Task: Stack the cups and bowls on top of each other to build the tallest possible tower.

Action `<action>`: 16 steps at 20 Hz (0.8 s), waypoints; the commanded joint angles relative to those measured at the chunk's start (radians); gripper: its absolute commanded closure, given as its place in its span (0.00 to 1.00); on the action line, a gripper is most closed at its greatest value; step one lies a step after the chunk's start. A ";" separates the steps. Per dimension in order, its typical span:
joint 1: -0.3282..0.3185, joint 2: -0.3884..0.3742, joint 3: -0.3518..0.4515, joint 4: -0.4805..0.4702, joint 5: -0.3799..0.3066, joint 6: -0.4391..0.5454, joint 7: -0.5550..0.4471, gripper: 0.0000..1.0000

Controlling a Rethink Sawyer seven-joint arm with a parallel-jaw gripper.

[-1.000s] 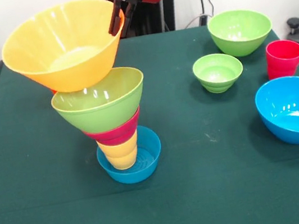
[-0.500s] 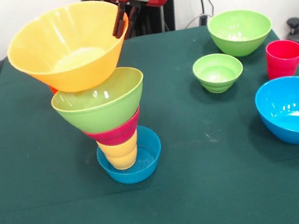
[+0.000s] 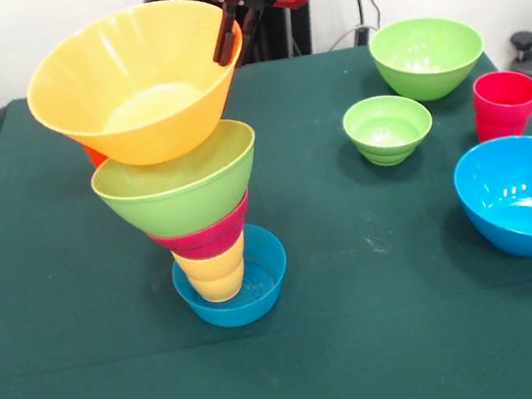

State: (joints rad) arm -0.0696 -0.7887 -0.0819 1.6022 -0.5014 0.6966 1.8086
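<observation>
Gripping the rim of the very wide orange bowl (image 3: 131, 84), the gripper (image 3: 230, 38) holds it tilted just above the tower (image 3: 198, 220), one finger inside the rim and one outside. The tower rises from a small blue bowl (image 3: 260, 286): a ribbed yellow cup (image 3: 215, 273), a small red bowl (image 3: 207, 239), then a big green bowl (image 3: 177, 183). Right of the tower stand a small green bowl (image 3: 387, 129), another big green bowl (image 3: 427, 56), a red cup (image 3: 505, 104) and a big blue bowl (image 3: 523, 194), all apart on the green tablecloth (image 3: 390, 342).
</observation>
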 commanded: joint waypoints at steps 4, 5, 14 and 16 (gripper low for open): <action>0.015 0.030 0.036 -0.089 0.022 0.002 0.111 1.00; 0.013 0.031 0.039 -0.092 0.026 0.004 0.107 1.00; 0.030 0.047 0.026 -0.107 0.025 -0.001 0.129 1.00; 0.031 0.049 0.024 -0.110 0.024 -0.006 0.127 1.00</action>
State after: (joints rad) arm -0.0578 -0.7885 -0.0986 1.5409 -0.4941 0.6968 1.8086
